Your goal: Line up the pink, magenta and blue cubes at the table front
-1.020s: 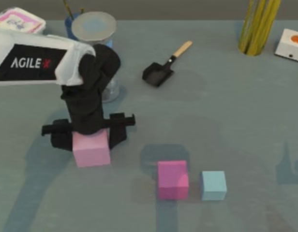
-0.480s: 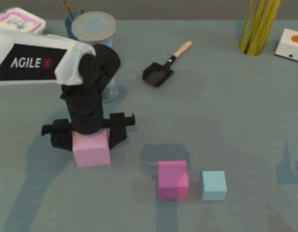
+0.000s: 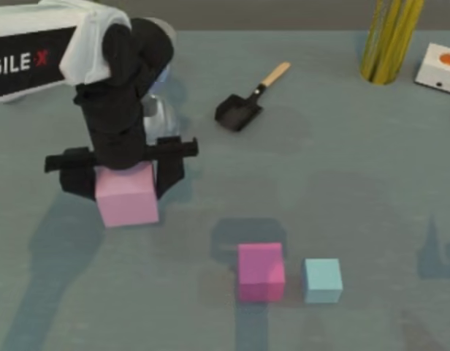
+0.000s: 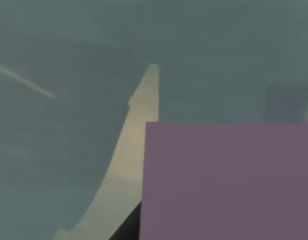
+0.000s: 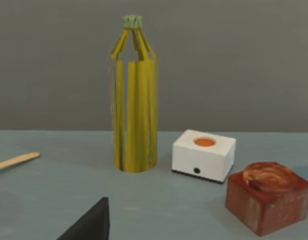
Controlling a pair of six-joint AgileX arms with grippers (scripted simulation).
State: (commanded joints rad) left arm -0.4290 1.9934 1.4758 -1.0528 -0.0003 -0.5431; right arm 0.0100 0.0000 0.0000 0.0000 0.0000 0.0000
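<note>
In the top view my left gripper is shut on the pale pink cube at the left of the table, one dark finger on each side. The left wrist view is largely filled by the pink cube, with one pale finger against its side. The magenta cube and the smaller light blue cube rest side by side near the front, a small gap between them. My right arm is outside the top view; its wrist view shows just one dark finger, off to one side.
A small black shovel with a wooden handle lies mid-table. At the back right stand a yellow bottle and a white box with an orange dot. A red-brown block sits beside that box. A glass vessel stands behind the left arm.
My left arm has moved toward the back left with the pink cube in its grip, and the cube now looks slightly larger. The magenta and blue cubes have not moved.
</note>
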